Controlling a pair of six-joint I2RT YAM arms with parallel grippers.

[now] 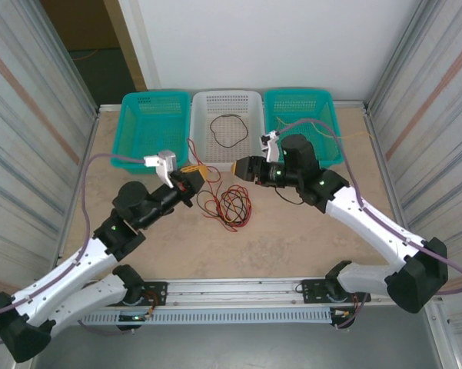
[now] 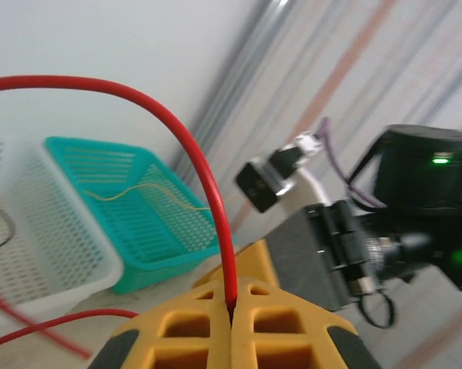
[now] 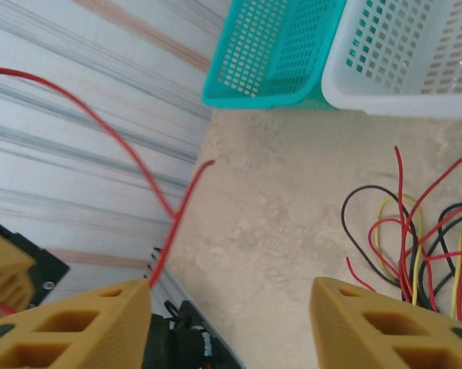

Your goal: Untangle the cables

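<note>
Left wrist: left gripper (image 2: 231, 307) pinches thin red flexible wire (image 2: 194, 150); right gripper (image 3: 231, 290) stands open
Probably light and limp; best taken near a free end

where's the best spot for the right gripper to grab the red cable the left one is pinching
Probably the mid-air stretch of the red cable, a single strand clear of the tangle on the table. It sits at the edge of the gap of the open right gripper, so shift sideways toward it and close across the strand, near the shut left gripper.
</note>
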